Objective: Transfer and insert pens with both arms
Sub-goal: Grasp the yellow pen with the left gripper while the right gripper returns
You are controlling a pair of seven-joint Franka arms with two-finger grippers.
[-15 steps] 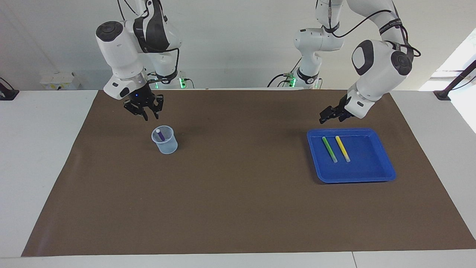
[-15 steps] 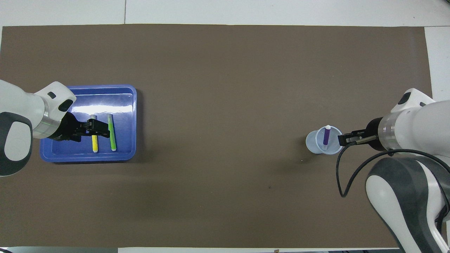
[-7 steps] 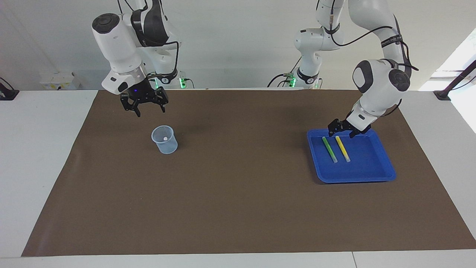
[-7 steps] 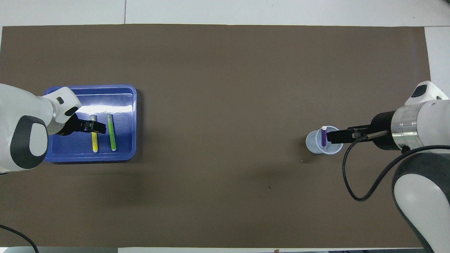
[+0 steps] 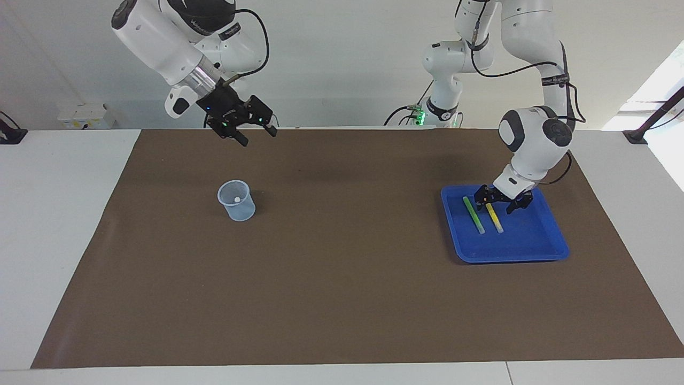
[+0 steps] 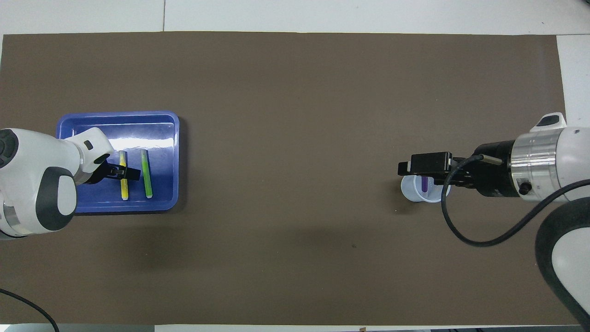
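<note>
Yellow pen (image 5: 494,217) lies between the left end effector's (image 5: 503,204) (spread wide) fingers.

My left arm bends down steeply, and its left gripper (image 5: 503,203) hangs low with the fingers spread apart, pointing downward. My right arm is raised high with the wrist tilted toward the table's middle. Its right gripper (image 5: 251,127) is up in the air, fingers wide apart and holding nothing.
</note>
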